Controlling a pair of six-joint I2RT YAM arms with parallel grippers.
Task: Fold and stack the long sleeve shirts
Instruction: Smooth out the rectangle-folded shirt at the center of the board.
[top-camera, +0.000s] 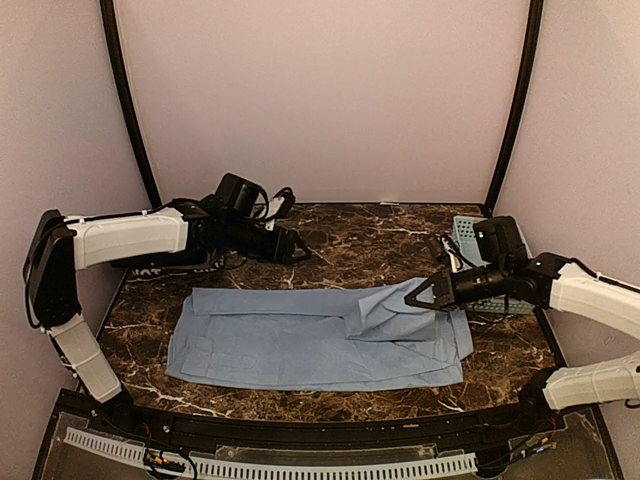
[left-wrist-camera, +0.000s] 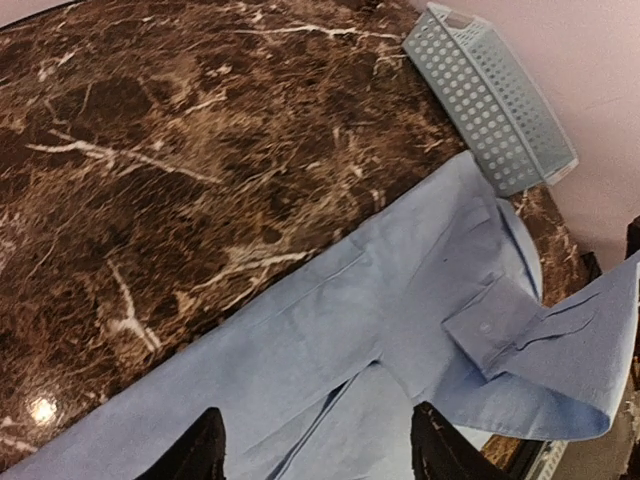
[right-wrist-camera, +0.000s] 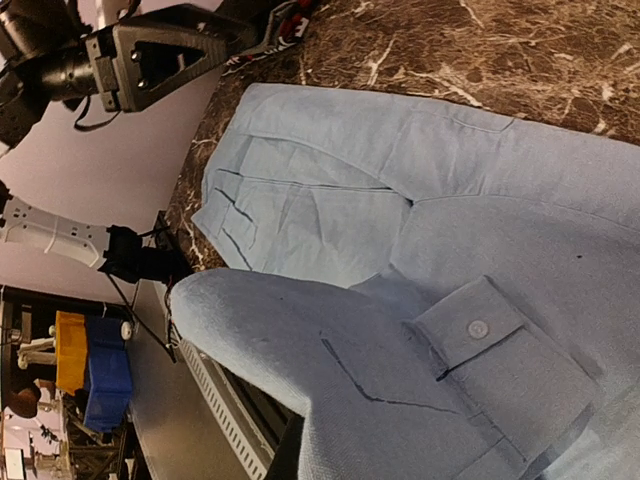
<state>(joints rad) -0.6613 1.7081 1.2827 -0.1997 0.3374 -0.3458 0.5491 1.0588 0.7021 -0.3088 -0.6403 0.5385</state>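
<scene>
I see my left hand (top-camera: 298, 248) hovering empty above the back of the table (top-camera: 370, 232), fingers (left-wrist-camera: 190, 455) apart, right hand (top-camera: 420, 293) pinching a raised sleeve (top-camera: 385, 305), light blue shirt (top-camera: 300, 345) spread mid-table

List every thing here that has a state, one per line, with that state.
light blue shirt: lying flat on the table.
sleeve: end raised off the shirt.
cuff: buttoned.
left gripper: open, holding nothing.
right gripper: shut on the light blue shirt's sleeve.
basket: at the table's far right; contents hidden.
</scene>
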